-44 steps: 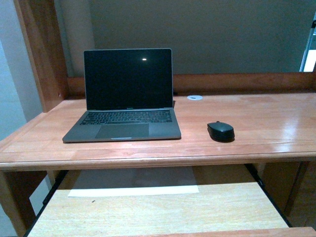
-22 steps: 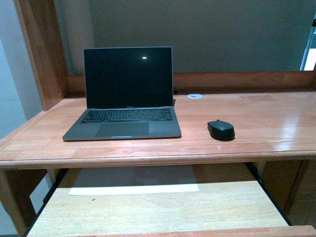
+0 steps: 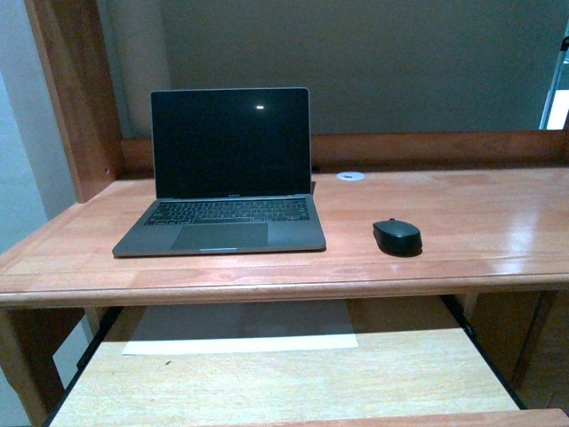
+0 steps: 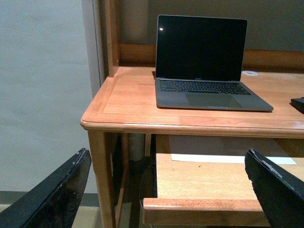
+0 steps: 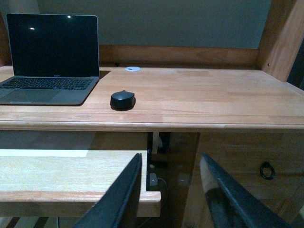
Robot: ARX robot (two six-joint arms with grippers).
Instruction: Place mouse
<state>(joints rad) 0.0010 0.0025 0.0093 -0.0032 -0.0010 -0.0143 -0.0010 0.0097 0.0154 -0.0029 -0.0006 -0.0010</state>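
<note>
Seen low and back from a wooden bench [image 3: 498, 222], with both arms below its front edge and out of the front view. At far left, left gripper [image 4: 166, 190] with black fingers [image 4: 52, 194] spread wide, nothing between them, aimed at the bench's corner post and the pulled-out tray [image 3: 284, 378] under the top. Beyond and above those fingers, an open laptop [image 3: 227, 178], screen dark, squared to the bench's front edge as if set up for work. Behind it and to the right, a small white disc [image 3: 350, 176] near the back rail, well clear of everything. Further right, the mouse [image 3: 397, 236], black and low-domed, flat on the bench just beside the laptop's right edge but not touching it, roughly where a right hand would fall. At right, right gripper [image 5: 171, 194] with dark fingers [image 5: 121, 199] likewise parted and empty, hanging below the bench lip, the mouse above and well beyond them, slightly to their left. Judged from this layout: either a placed mouse with arms drawn clear, or a pickup not yet begun; impossible to tell which. Likely worker for any reach: the right arm, nearer the mouse.
</note>
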